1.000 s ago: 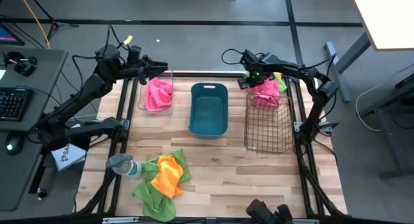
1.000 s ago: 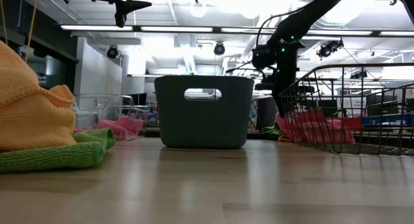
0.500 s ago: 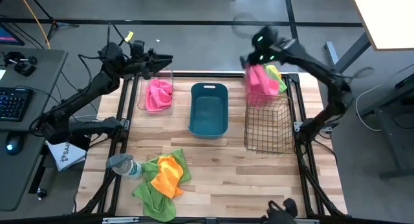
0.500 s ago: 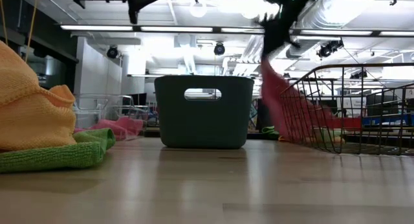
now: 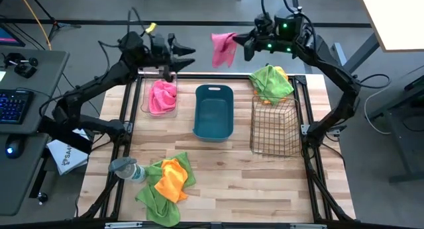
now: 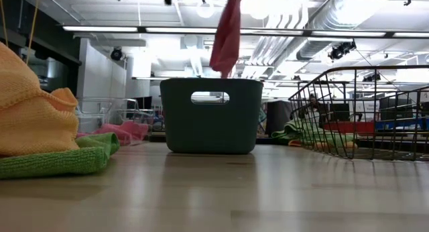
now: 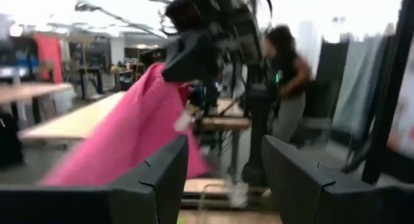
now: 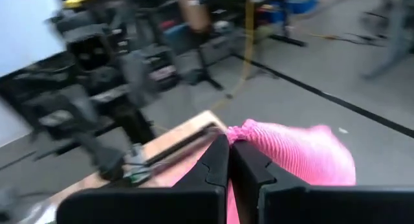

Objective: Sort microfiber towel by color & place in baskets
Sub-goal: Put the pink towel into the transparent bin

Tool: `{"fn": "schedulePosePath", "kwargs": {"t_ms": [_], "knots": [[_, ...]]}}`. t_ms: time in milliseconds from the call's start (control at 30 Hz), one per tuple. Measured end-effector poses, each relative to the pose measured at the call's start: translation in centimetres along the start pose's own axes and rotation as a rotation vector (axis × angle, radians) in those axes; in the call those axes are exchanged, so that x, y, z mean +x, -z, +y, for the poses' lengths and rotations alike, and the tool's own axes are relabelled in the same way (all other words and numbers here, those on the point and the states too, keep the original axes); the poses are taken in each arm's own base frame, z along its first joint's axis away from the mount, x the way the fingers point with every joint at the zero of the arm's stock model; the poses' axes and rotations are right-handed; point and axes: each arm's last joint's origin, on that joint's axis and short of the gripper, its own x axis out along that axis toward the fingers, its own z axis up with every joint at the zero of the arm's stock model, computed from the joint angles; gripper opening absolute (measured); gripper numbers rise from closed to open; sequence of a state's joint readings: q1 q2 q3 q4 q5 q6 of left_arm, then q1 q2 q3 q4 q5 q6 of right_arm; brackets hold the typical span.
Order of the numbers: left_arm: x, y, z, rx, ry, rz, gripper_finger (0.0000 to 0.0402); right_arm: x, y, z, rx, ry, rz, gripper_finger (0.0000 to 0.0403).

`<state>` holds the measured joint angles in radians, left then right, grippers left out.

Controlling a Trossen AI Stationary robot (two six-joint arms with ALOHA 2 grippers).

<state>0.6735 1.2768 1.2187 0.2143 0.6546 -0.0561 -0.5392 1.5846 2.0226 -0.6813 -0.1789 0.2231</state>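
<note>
- Carrying a pink towel (image 5: 223,49) high at the upper middle of the overhead frame, the right gripper (image 5: 246,46) has its fingers pressed together on one edge; the cloth hangs free beyond the table's far edge.
- The left gripper (image 5: 183,57) hovers with fingers spread at upper left centre, above the clear box (image 5: 161,107), which already holds a pink towel (image 5: 162,96).
- A green towel (image 5: 271,83) lies draped over the far rim of the wire basket (image 5: 273,128); the teal tub (image 5: 213,111) looks empty.
- An orange towel (image 5: 172,179) and a green towel (image 5: 161,198) sit piled at lower left, beside a clear bottle (image 5: 126,169).
- Risks, as I judge them:
  - A thin edge grip on a swinging cloth could slip, dropping it off the table.
  - If this is a handover, the open left fingers may close on air or strike the right gripper.
  - The draped green towel could slide off the rim.
</note>
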Motion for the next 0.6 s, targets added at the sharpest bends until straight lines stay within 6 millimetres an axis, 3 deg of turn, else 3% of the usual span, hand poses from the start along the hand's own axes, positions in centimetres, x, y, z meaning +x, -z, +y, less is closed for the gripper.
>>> {"fn": "schedulePosePath", "kwargs": {"t_ms": [233,600], "knots": [[2.0,-1.0,-0.8,0.230,-0.100,0.106,0.0184,0.5,0.4,2.6,-0.026,-0.103,0.013,0.0000],[4.4,-0.3,-3.1,0.151,0.027,0.086,0.0184,2.6,1.4,5.9,-0.056,-0.336,0.032,0.0000]]}}
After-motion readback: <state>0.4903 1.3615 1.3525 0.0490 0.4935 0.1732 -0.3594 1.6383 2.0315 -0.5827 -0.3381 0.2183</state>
